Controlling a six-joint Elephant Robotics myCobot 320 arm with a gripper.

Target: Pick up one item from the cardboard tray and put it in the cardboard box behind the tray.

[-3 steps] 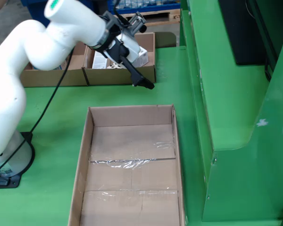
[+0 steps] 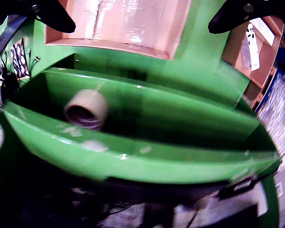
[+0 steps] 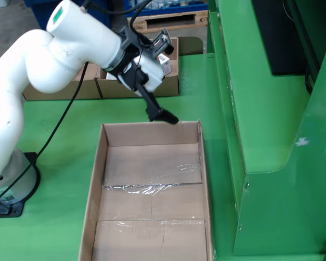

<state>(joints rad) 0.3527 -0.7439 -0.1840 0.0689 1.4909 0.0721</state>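
In the wrist view a pale roll of tape lies on its side in a green trough-like tray, left of centre. My gripper is open and empty; its two black fingers show at the top corners, far apart. Between them lies an open cardboard box with a taped floor. In the fixed view the gripper hangs just over the far rim of a long, empty cardboard box. The roll is not seen in that view.
Small cardboard boxes stand behind the arm in the fixed view. A tall green wall runs along the box's right side. The robot base and cables sit at left. Another labelled carton shows at right in the wrist view.
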